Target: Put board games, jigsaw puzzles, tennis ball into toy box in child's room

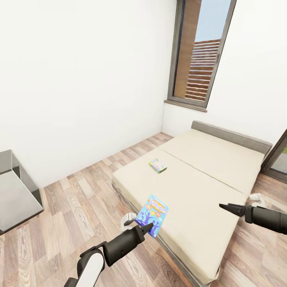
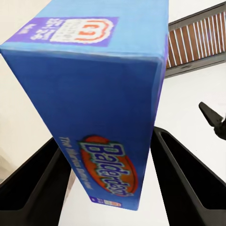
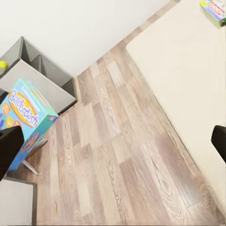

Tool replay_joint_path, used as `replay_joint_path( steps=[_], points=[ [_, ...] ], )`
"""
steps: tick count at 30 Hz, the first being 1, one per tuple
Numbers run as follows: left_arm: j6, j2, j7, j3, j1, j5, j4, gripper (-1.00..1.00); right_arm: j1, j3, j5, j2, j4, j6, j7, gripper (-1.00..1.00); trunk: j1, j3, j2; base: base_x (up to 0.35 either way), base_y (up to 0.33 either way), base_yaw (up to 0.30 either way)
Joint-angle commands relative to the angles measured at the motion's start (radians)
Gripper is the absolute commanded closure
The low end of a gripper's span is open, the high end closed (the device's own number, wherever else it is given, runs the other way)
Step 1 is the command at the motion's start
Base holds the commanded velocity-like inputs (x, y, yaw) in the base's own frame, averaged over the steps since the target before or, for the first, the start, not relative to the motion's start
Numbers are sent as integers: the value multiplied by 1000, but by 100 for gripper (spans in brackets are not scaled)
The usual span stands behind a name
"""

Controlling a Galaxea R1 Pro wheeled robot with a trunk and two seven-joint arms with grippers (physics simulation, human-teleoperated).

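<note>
My left gripper (image 1: 147, 228) is shut on the big blue "Balderdash" board game (image 1: 152, 214), holding it by one edge above the middle of the bed's near edge. In the left wrist view the box (image 2: 101, 108) stands on end between both black fingers (image 2: 33, 183). A smaller green-edged board game (image 1: 158, 165) lies flat on the beige cover, seen also in the right wrist view (image 3: 214, 9). My right gripper (image 1: 224, 207) hovers over the bed's right side, open and empty, its fingers (image 3: 9, 146) wide apart. A small yellow-green tennis ball (image 3: 3, 64) rests on the grey table.
A low dark grey side table (image 1: 16, 195) stands against the white wall at the left. Wood-plank floor (image 1: 87, 199) runs between it and the bed. A tall window (image 1: 199, 52) sits in the far corner, and a dark door frame (image 1: 277, 155) stands at the right.
</note>
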Motion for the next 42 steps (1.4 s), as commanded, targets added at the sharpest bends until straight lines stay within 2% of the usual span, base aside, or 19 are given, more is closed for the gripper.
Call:
replay_joint_path(
  steps=[1,3,5,6,9,13,18,23,42],
  points=[
    [5,0,-1,1,-1,1,0,100,-1,0,-1,1,0,9,2,-100,1,-2,-2,0,0,0],
    [5,0,-2,2,0,1,0,100,8,42,2,35,0,9,1,-100,1,-2,-2,0,0,0],
    [5,1,-3,4,1,1,0,100,14,77,3,56,0,-4,-1,-100,1,-1,-2,0,0,0],
    [5,1,-3,4,1,1,0,100,14,77,3,56,0,-4,-1,-100,1,-1,-2,0,0,0],
    [5,2,-5,5,2,1,0,100,19,109,5,74,0,-26,-1,-100,1,-1,-2,0,0,0],
    [4,3,-5,6,4,0,0,100,21,123,6,81,0,-38,-1,-100,1,-1,-2,0,0,0],
    [4,3,-5,7,6,0,2,100,21,128,7,73,0,-42,-2,-100,1,0,-2,0,0,0],
    [3,3,-3,9,7,0,10,100,22,132,7,51,0,-45,-2,-100,1,1,-2,0,0,0],
    [2,7,-3,9,7,0,25,100,19,133,7,41,0,-44,-2,-100,1,1,-2,0,0,23]
  ],
)
